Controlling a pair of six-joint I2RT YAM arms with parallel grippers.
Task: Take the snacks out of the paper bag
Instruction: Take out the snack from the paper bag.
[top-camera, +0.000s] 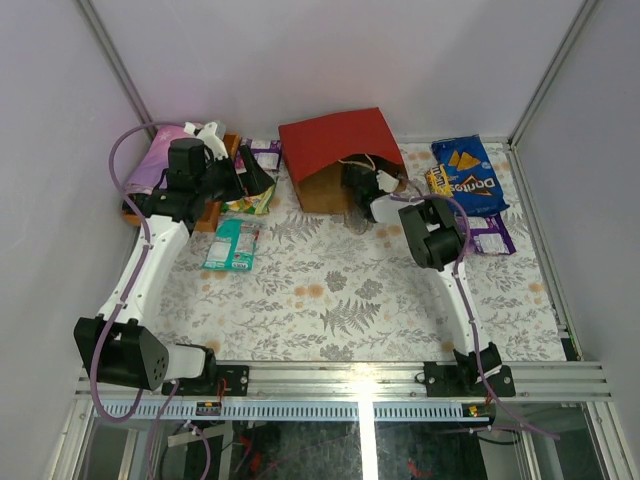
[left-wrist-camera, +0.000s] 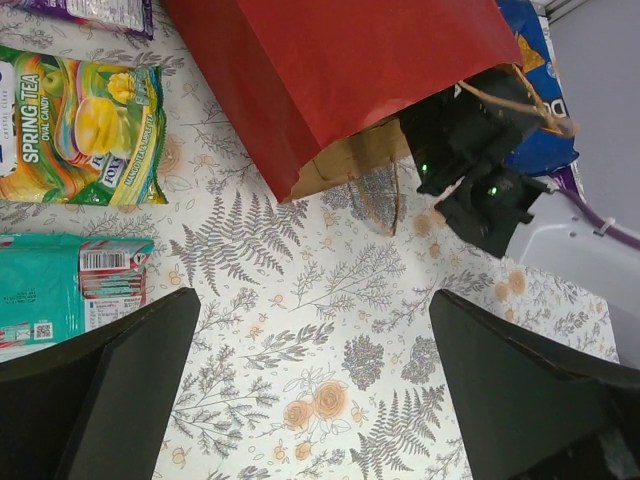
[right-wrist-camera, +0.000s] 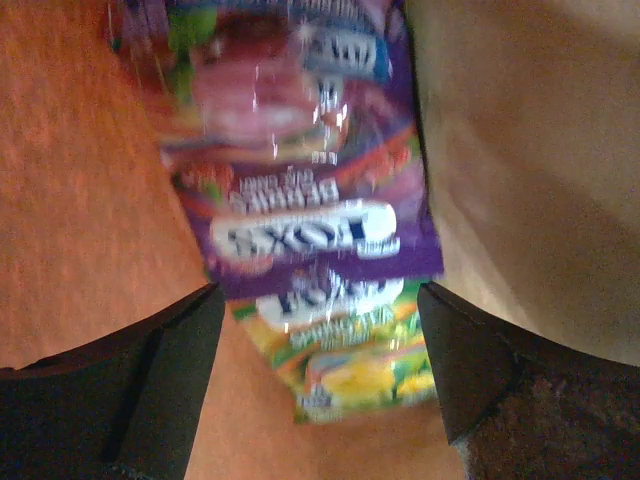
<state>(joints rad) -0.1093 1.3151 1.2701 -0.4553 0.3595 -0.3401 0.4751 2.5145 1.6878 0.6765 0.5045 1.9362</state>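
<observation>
1. The right jaws are open inside the paper bag (right-wrist-camera: 530, 150). Their two black fingers (right-wrist-camera: 150, 380) are spread apart and grip nothing.
2. Between and just beyond those fingers lies a blurred purple packet (right-wrist-camera: 310, 210), overlapping a yellow-green packet (right-wrist-camera: 350, 375). Whether the fingers touch either packet cannot be told.
3. The left jaws are also open and hold nothing. They hang over a bare patch of the flowered worktop (left-wrist-camera: 300, 400), well apart from the bag.
4. The red bag lies on its side at the far middle of the worktop, with its brown-lined mouth facing the arms and the right arm reaching in.
5. Several snacks lie outside the bag:
   - To its left, near the left jaws, are a teal pouch (left-wrist-camera: 60, 290) and a yellow-green candy bag (left-wrist-camera: 80, 125).
   - To its right are a blue chip bag (top-camera: 468, 175) and a purple-white pack (top-camera: 490, 235).
6. Only the right wrist view shows the packets inside the bag. Only the top view shows a pink-purple cloth (top-camera: 155, 160) at the far left.
</observation>
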